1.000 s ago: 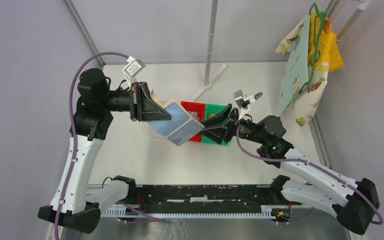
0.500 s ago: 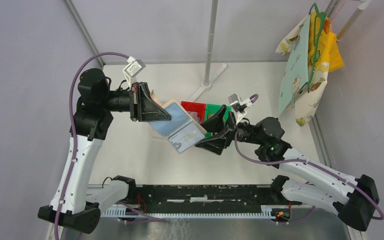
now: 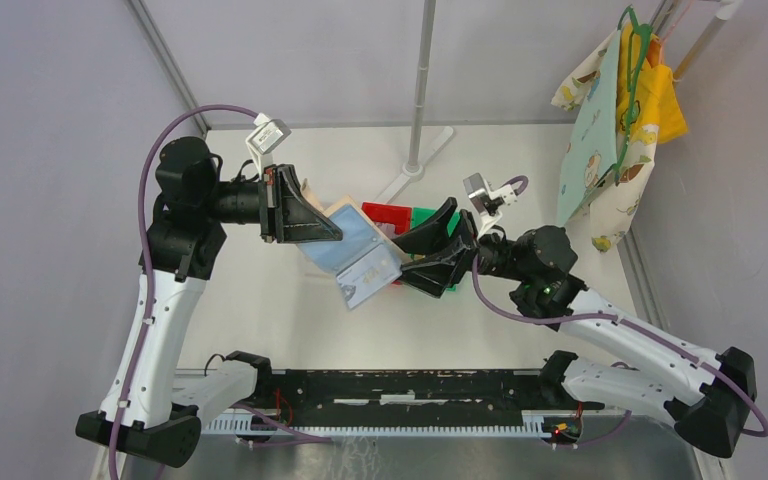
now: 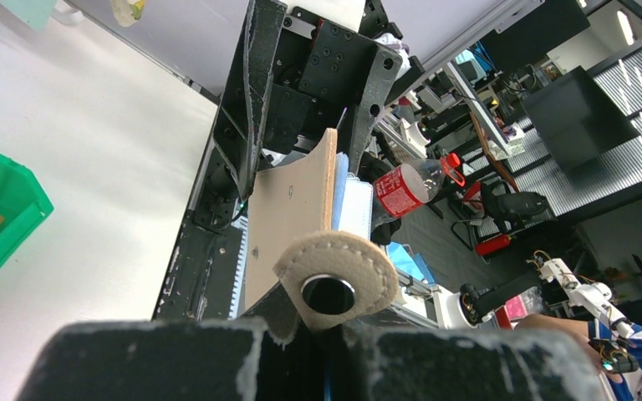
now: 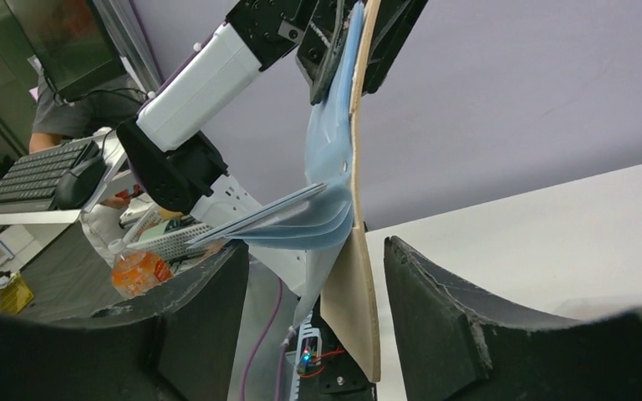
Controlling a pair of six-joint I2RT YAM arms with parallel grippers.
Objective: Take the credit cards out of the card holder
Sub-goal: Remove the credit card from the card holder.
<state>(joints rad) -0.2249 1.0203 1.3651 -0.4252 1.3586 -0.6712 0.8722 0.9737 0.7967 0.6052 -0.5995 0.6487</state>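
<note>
The card holder, tan outside with light blue pockets, hangs open in the air, and my left gripper is shut on it. In the left wrist view its snap flap sits right at my left gripper. A silvery-white credit card sits in a pocket at the holder's lower edge. My right gripper is open, one jaw on each side of the holder's right edge. In the right wrist view the tan edge stands between the open fingers of that gripper, and the blue pocket leaves fan out to the left.
A red bin and a green bin sit on the white table behind the holder; the green bin also shows in the left wrist view. A metal pole stands at the back. Cloths hang at the right wall.
My right gripper shifted the holder's pocket leaves, then opened wide and rose around the holder's right edge. The card stays in its pocket. The left arm has not moved.
</note>
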